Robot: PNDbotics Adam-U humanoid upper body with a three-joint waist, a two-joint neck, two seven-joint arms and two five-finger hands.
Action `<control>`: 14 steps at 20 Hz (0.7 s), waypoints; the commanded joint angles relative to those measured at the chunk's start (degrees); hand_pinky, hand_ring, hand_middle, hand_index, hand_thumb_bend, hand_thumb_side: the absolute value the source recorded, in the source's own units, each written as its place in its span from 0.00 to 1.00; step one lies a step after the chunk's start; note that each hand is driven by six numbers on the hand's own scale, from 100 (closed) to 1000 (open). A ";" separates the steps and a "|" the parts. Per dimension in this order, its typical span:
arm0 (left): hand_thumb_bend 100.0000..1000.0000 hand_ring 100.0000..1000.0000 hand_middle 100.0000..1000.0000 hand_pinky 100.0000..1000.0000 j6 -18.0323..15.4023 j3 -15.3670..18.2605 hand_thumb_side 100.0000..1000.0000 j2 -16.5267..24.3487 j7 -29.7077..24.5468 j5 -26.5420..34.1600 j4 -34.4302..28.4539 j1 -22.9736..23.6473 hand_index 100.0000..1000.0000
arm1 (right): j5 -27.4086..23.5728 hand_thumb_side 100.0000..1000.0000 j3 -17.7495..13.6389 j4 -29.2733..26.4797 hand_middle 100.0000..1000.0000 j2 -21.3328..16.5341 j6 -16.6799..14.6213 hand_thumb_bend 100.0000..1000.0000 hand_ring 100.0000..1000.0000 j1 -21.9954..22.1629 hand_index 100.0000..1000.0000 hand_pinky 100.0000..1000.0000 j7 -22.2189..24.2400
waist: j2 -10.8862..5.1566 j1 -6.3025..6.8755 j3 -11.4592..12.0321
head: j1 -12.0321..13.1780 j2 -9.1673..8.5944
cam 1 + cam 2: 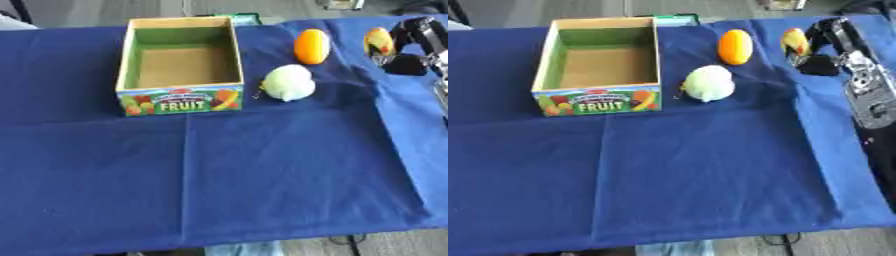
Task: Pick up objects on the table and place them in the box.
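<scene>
Right hand (826, 47) at the yellow-red fruit (794, 40), fingers seemingly curled round it, hard to tell. Box (544, 70) empty. Next: lift, carry to box.

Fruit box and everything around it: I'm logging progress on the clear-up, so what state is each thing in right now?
Fruit box: upright, open-topped, nothing inside.
Pale green fruit: on the blue cloth, right of the box, untouched.
Orange fruit: lying on the cloth, untouched.
Yellow-red fruit: at the right hand, fingers curled round it.
Right hand: shut on that fruit.
</scene>
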 commanded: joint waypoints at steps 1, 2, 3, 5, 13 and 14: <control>0.00 0.42 0.55 0.70 0.08 0.12 0.61 1.25 0.08 0.11 -0.68 -0.34 0.63 | -1.56 0.10 -0.16 -2.54 0.19 -1.60 0.23 0.00 0.38 -2.02 0.31 0.61 0.50 | -0.82 -0.18 -0.01 | -0.06 0.28; 0.00 0.42 0.55 0.70 0.09 0.13 0.61 1.23 0.08 0.12 -0.69 -0.33 0.63 | -2.30 0.11 0.05 -3.18 0.19 -1.30 0.57 0.00 0.38 -2.57 0.31 0.61 0.97 | -0.85 -0.19 -0.05 | -0.06 0.28; 0.00 0.42 0.55 0.70 0.10 0.12 0.61 1.22 0.08 0.12 -0.69 -0.32 0.63 | -3.21 0.12 0.33 -3.74 0.19 -1.09 0.94 0.00 0.38 -3.02 0.32 0.61 1.56 | -0.88 -0.21 -0.05 | -0.08 0.28; 0.00 0.42 0.55 0.70 0.10 0.13 0.61 1.22 0.07 0.14 -0.70 -0.28 0.63 | -5.26 0.12 0.85 -4.49 0.19 -0.90 1.62 0.00 0.38 -3.69 0.31 0.61 2.64 | -0.91 -0.20 -0.04 | -0.06 0.28; 0.00 0.42 0.55 0.70 0.10 -0.03 0.61 1.20 -0.06 0.26 -0.63 -0.24 0.63 | -8.75 0.10 4.05 -6.27 0.19 1.10 2.26 0.00 0.38 -9.42 0.31 0.61 5.77 | -1.11 -0.07 0.00 | -0.34 0.28; 0.00 0.42 0.55 0.70 0.10 -0.06 0.61 1.18 -0.09 0.28 -0.62 -0.24 0.63 | -8.61 0.10 4.62 -6.28 0.19 1.69 2.19 0.00 0.38 -10.60 0.31 0.60 6.15 | -1.14 -0.03 0.06 | -0.39 0.28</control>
